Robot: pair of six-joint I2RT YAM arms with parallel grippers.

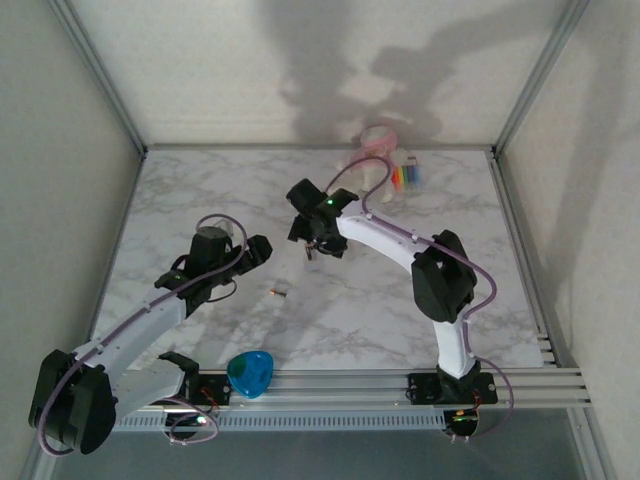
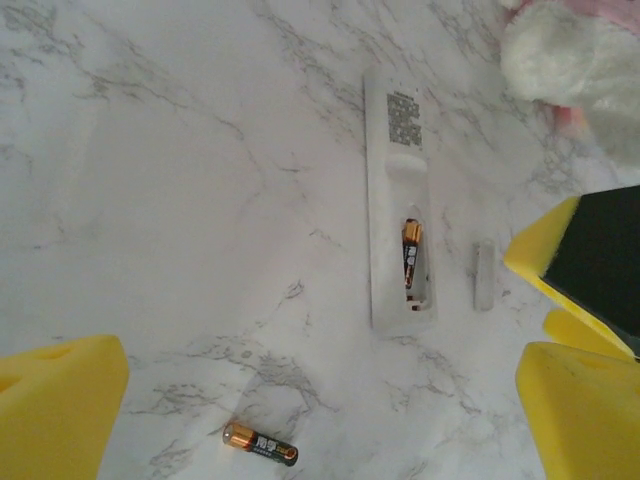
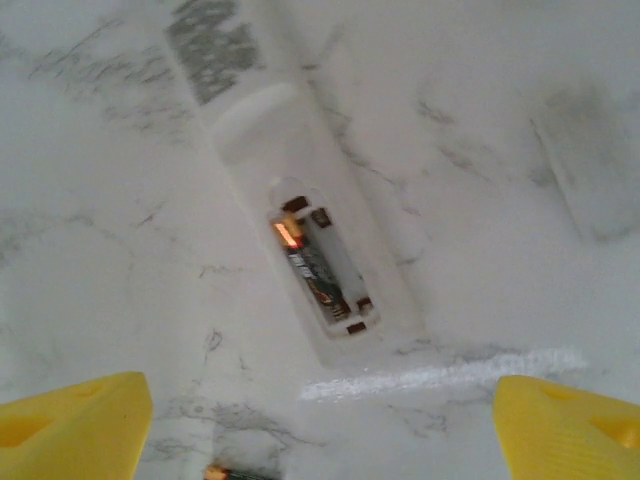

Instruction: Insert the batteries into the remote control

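one battery (image 3: pixel 308 262), dark with an orange end, sits in the open compartment of the remote control (image 2: pixel 395 150). the remote lies face down near the middle of the table (image 2: pixel 180 180). the slot alongside looks empty from where i stand. the second battery (image 2: pixel 260 443) lies loose on the table, apart from the remote and nearer the left arm. the compartment cover (image 2: pixel 484 275) rests just beside the remote, off. the right arm's fingers (image 3: pixel 575 425) hover over the compartment, spread wide and holding nothing. the left arm's fingers (image 2: pixel 60 410) are also wide and empty. by my reckoning the task is about half done: the loose battery needs picking up and seating (the cover, presumably, goes on afterwards).
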